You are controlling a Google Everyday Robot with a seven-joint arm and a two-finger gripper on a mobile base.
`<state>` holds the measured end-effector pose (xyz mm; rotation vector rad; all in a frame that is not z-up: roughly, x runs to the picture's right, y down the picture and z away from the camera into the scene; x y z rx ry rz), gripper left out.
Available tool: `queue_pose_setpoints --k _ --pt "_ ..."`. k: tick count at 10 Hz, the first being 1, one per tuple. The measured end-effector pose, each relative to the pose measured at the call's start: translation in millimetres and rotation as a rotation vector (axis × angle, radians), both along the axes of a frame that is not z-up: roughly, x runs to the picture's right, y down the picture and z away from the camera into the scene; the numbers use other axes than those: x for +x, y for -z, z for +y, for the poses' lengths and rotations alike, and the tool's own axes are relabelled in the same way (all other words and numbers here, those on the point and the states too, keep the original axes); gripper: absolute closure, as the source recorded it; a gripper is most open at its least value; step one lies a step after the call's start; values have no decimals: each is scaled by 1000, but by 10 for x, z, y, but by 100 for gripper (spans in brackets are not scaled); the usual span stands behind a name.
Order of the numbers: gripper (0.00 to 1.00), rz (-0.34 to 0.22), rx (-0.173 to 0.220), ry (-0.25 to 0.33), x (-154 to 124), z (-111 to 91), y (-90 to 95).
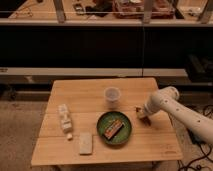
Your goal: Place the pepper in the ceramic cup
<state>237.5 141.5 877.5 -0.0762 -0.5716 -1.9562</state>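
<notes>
- My gripper (141,114) hangs low over the wooden table (80,92), just beside the right rim of the green plate (129,135); I cannot tell whether it is open or closed.
- The pepper (138,108) shows only as a small dark sliver right at my gripper's tip, to the upper right of the plate; I cannot tell whether I hold it.
- The ceramic cup (112,96) stands upright just behind the plate, near my gripper.
- An orange-brown bar (113,129) lies slantwise on the plate.
- Bare wood lies between plate and cup, and right of the plate as far as the table's right edge.
- A white bottle (64,119) and a pale block (86,143) lie left of the plate.
</notes>
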Motion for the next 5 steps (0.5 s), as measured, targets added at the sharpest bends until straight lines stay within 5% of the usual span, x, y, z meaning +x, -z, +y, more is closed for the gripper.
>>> queue_pose_setpoints --k 2,4,5 --pt "100 -37 -3 -231 -72 -429 160" --pt "100 -156 69 -471 -192 -1261 531" --pt "100 -245 141 -602 -245 -1872 843"
